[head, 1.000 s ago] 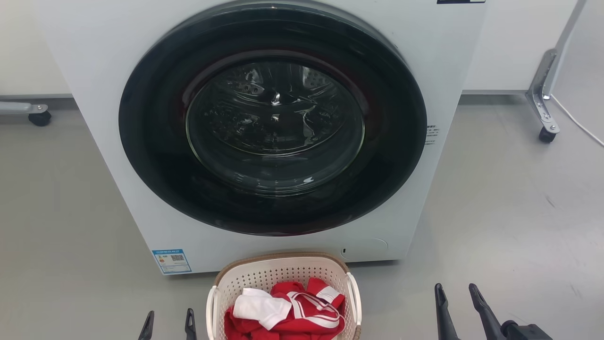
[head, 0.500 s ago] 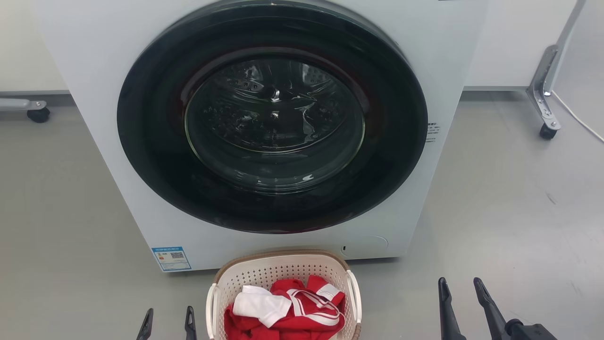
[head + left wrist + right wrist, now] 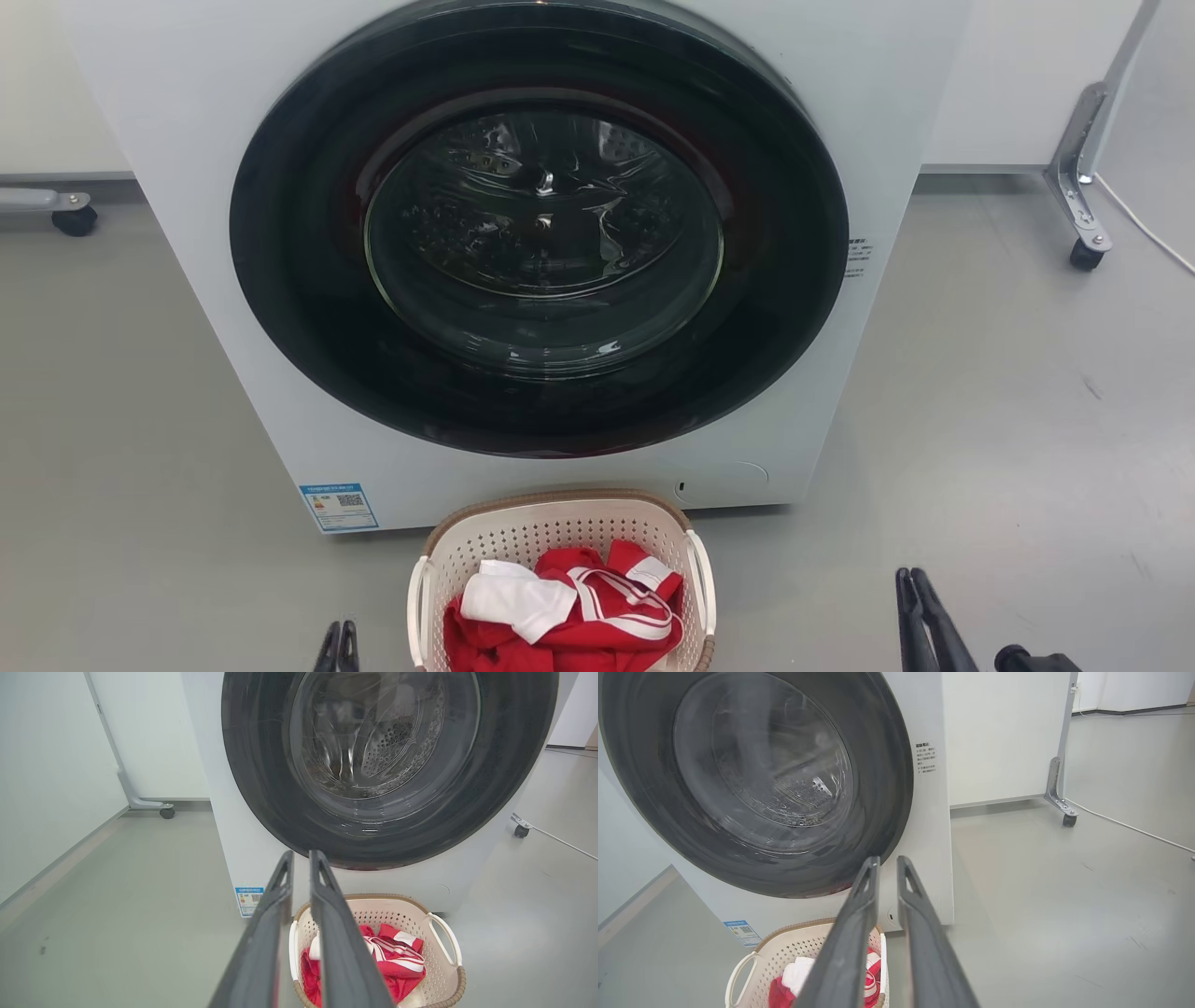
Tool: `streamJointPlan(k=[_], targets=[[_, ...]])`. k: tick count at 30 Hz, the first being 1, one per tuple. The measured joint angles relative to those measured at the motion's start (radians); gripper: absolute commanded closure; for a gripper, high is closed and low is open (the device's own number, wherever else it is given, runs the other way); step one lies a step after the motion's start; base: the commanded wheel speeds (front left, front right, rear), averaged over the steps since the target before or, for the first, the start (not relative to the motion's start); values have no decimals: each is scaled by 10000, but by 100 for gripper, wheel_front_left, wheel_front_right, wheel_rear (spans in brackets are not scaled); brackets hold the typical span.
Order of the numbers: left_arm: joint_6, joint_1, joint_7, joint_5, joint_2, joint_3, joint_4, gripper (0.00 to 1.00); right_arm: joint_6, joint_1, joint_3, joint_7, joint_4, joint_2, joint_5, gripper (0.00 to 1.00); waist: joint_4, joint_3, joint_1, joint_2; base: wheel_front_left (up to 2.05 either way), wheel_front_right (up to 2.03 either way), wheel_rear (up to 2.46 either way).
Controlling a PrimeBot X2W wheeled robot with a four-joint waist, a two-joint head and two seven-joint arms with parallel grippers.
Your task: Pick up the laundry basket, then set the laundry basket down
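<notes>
I've got the washer (image 3: 540, 243) dead ahead, door closed. Laundry basket (image 3: 560, 537) on floor just in front, red/white clothes (image 3: 597, 625) inside. Left tool (image 3: 338, 647) & right tool (image 3: 920, 611) either side of it, both narrow, gripping nothing.

The laundry basket (image 3: 560, 534) stands upright on the floor (image 3: 140, 560) before the washing machine (image 3: 168, 140). Cream, perforated, brown-rimmed (red and white clothes (image 3: 579, 616) inside).
</notes>
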Motion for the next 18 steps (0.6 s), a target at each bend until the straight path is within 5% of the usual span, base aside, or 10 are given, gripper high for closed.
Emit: streamJointPlan(k=[18], targets=[[-366, -119, 531, -1958, -17, 309, 543, 100, 326, 58, -573, 535, 468, 88, 1820, 100, -15, 59, 0, 0, 0, 0, 0]])
